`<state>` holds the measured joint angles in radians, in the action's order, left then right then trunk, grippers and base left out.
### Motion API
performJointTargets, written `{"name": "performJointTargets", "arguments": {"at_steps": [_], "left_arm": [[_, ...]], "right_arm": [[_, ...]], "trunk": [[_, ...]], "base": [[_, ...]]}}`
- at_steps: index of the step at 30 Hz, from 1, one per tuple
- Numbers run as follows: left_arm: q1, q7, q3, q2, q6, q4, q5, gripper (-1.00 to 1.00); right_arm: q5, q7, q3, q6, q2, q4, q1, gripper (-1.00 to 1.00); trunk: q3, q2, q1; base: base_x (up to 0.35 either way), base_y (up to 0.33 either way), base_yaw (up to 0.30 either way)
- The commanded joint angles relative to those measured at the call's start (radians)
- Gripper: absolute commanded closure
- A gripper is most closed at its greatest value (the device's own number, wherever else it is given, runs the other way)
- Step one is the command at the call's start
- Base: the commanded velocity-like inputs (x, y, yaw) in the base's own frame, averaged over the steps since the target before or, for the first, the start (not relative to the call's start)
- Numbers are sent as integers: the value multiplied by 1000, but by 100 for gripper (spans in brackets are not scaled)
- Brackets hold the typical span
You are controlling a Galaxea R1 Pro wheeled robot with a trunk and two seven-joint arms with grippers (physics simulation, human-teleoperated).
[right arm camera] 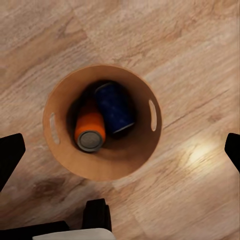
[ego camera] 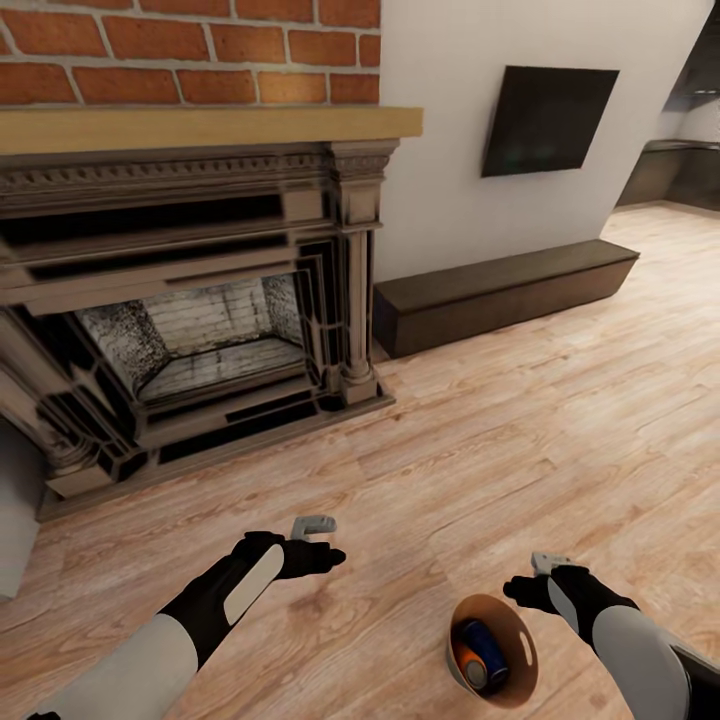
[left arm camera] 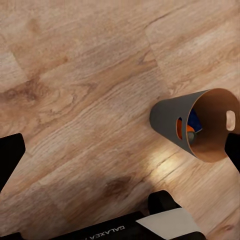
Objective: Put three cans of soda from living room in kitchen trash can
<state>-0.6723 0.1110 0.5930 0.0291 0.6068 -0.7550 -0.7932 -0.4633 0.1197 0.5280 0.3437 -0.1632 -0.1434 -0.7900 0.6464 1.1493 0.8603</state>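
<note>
Two cans seen in tash can: orange can, dark blue can, lying side by side; third can not made out. Tash can stands on floor directly under my right pincer, spread, empty. Left pincer beside bin, fireplace side, spread, empty. Open floor all round bin.

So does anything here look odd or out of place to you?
Yes: the bin stands on the wood floor in front of the fireplace, not in a kitchen. Inside lie an orange can and a blue can, both tipped over; a third can isn't visible.
</note>
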Motion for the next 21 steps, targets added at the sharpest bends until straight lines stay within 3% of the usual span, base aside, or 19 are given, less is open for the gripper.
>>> {"name": "performJointTargets", "arguments": {"at_steps": [1, 21], "left_arm": [[0, 0, 0, 0, 0, 1, 0, -100], [-1, -1, 1, -1, -33, 50, 2, -100]], "right_arm": [[0, 0, 0, 0, 0, 0, 0, -100], [-1, 0, 0, 0, 1, 1, 0, -100]], "trunk": [[-5, -7, -4], [-100, -147, -81]], "base": [[0, 0, 0], [0, 0, 0]]}}
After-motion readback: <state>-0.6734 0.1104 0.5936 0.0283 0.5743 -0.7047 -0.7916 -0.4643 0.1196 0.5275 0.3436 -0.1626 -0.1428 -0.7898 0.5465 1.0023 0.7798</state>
